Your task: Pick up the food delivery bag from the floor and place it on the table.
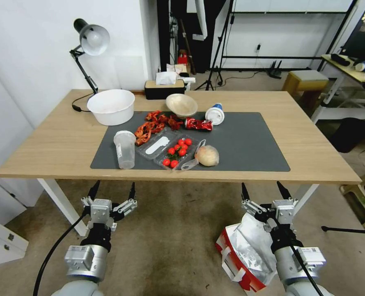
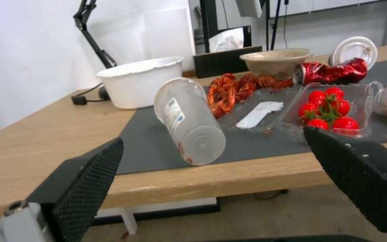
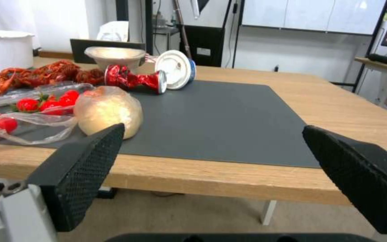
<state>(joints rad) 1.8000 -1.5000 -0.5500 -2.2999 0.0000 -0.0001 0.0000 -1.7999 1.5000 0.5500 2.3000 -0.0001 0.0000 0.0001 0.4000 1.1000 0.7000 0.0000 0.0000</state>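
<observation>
The bag (image 1: pixel 244 257) is seen on the floor, in front of the table (image 1: pixel 51 152) and partly under the right arm, its foil lining open to the top and its red side and white handles turned toward the robot. The right tool (image 1: pixel 265 190) is held well above the bag, at about table height in front of the table's front edge, with its fingers spread wide and nothing between them. The left tool (image 1: pixel 112 190) is held at the same height on the other side, above bare floor, also spread wide and empty. On the table a grey mat (image 1: pixel 248 144) is laid, its right half bare. On its left half a clear cup (image 1: pixel 125 150), a tray of tomatoes (image 1: pixel 177 152), a bun in a clear plastic bag (image 1: pixel 207 155), a crushed red can (image 1: pixel 198 124) and a beige bowl (image 1: pixel 182 105) are set. A white bowl (image 1: pixel 111 107) is placed at the mat's far left corner, beside a desk lamp (image 1: pixel 90 45).
</observation>
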